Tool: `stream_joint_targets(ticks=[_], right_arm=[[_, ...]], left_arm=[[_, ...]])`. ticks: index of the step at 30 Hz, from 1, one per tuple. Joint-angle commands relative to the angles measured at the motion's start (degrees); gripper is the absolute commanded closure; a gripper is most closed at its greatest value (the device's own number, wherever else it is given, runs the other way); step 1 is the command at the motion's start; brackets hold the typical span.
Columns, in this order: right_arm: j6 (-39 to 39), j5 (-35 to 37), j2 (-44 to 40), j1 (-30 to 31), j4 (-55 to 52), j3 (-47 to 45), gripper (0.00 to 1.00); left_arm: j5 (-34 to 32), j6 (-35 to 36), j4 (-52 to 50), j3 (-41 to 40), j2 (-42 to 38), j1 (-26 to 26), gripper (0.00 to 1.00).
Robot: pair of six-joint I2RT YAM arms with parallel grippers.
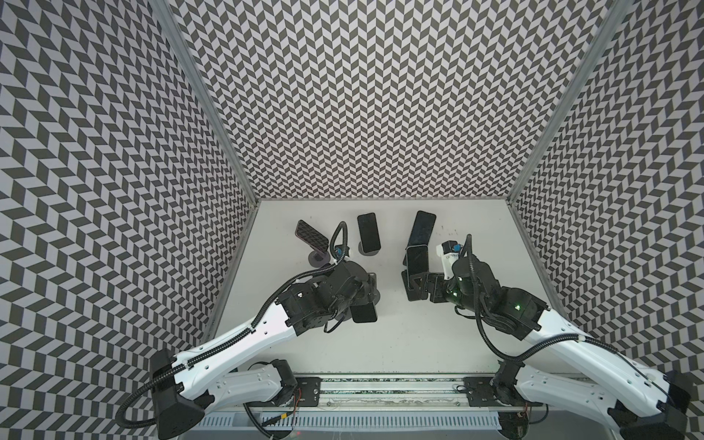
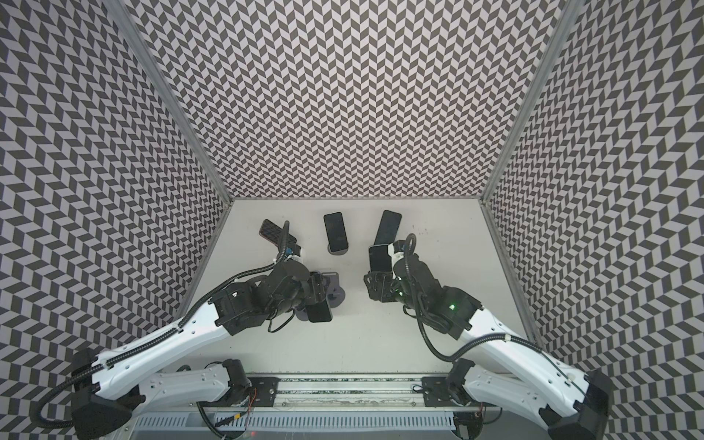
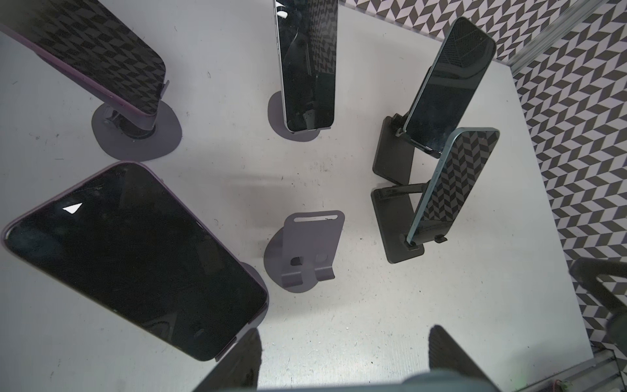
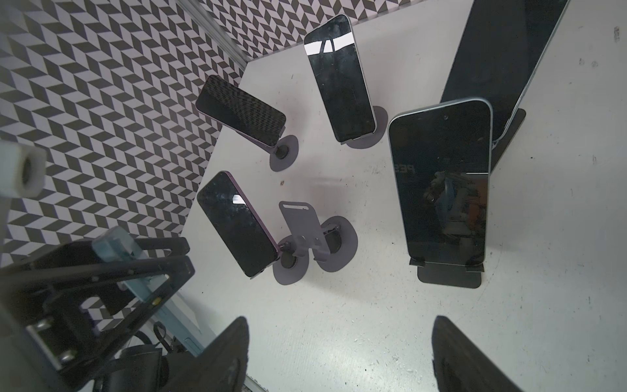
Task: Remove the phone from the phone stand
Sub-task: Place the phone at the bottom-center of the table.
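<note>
Several dark-screened phones lean on stands. A purple-edged phone (image 3: 135,258) rests on a grey stand just beside my left gripper (image 3: 344,342), which holds a light-blue-edged phone. An empty grey stand (image 3: 307,251) stands ahead of it. In a top view the left wrist covers most of that phone (image 1: 364,314). A blue-edged phone (image 4: 444,183) sits upright on a black stand (image 4: 448,276) ahead of my right gripper (image 4: 339,329). That gripper is open with nothing between its fingers, and it hangs a little short of the stand (image 1: 409,285).
Three more phones stand on stands toward the back: a tilted one (image 1: 311,235) at back left, an upright one (image 1: 368,232) in the middle and a tall one (image 1: 422,230) right behind the blue-edged phone. Patterned walls (image 1: 236,236) close three sides.
</note>
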Motion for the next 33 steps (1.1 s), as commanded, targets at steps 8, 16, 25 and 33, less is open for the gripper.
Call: stream_joint_targets(ticks=[8,16,25,33], right_arm=[[7.1,0.9,1.1,-0.3,-2.3,6.6,0.20],[7.3,1.5,-0.1,-0.3,-4.3,9.7,0.21],[3.9,-3.3,-3.9,-0.3,-4.5,6.8,0.22],[3.1,-3.1,-7.5,-0.3,-4.7,4.7,0.24]], left_arm=[[2.7,0.0,-1.8,-0.3,-4.2,-0.5,0.52],[4.1,0.1,-4.5,0.9,-4.0,-1.9,0.52],[1.4,-2.8,-8.5,2.2,-2.3,-3.3,0.52],[3.6,-5.1,-8.0,1.0,1.1,-5.8,0.54]])
